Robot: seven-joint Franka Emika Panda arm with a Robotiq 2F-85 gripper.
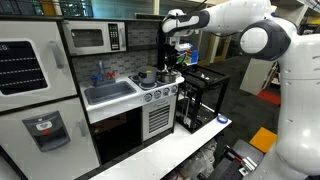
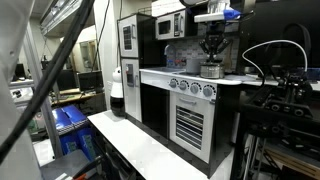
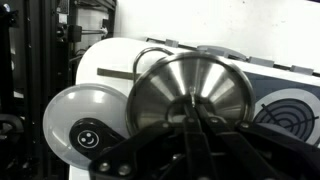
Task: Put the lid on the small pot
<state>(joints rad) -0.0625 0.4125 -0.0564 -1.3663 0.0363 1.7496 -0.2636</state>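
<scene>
Your gripper (image 3: 192, 120) has its jaws pinched shut on the lid (image 3: 185, 80).
The steel lid fills the middle of the wrist view. In an exterior view, upper right, the small pot (image 2: 212, 70) sits on the stove (image 2: 195, 118), directly below your gripper.

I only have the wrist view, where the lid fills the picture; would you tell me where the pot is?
Observer: The pot stands on the stove, at the end away from the sink.
Operator: Thank you. Is the lid on it yet?
Observer: No. In an exterior view the jaws hang above the stove, higher than the pot and directly over it.
</scene>
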